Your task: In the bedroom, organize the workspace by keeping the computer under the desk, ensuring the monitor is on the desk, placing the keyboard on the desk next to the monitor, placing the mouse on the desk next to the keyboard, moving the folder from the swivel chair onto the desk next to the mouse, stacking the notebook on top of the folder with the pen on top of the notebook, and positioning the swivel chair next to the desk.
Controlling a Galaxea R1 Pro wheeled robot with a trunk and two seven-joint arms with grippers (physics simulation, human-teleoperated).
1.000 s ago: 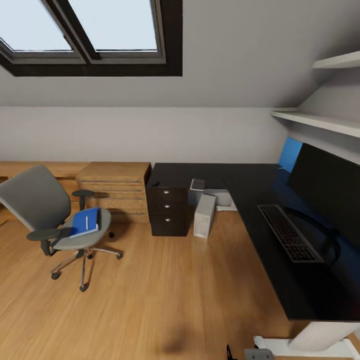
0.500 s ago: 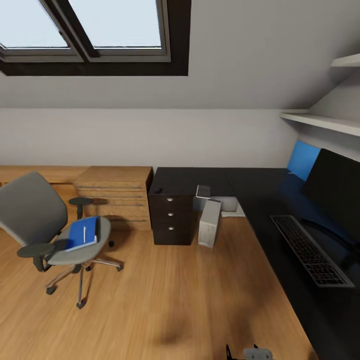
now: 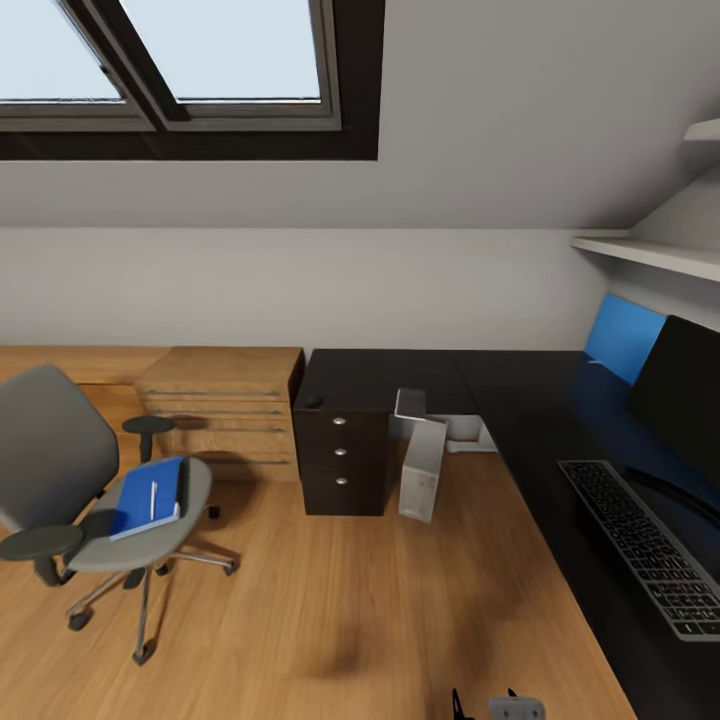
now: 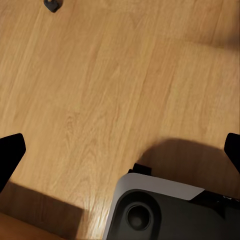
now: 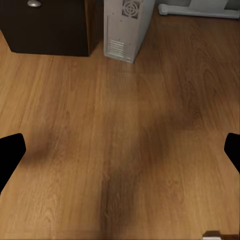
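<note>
The grey swivel chair (image 3: 60, 470) stands on the floor at the left. The blue folder (image 3: 150, 497) lies on its seat with the white pen (image 3: 153, 499) on top. The black desk (image 3: 390, 375) runs along the back and the right. On it are the monitor (image 3: 690, 400), the keyboard (image 3: 650, 545) and the small black mouse (image 3: 314, 402) above the drawers. The grey notebook (image 3: 411, 403) seems to lie at the desk's edge above the white computer (image 3: 422, 475) (image 5: 125, 30). My left gripper (image 4: 120, 152) and right gripper (image 5: 120, 152) hang open over bare floor.
A light wood cabinet (image 3: 225, 400) stands between the chair and the desk drawers (image 3: 342, 455). A blue panel (image 3: 625, 335) leans against the wall behind the monitor. White shelves (image 3: 650, 250) jut out at the right. My own base (image 4: 165, 210) is below the left gripper.
The whole head view has shifted, so the camera has moved: the chair now sits lower left in the picture and the desk further right. The things themselves have not moved.
</note>
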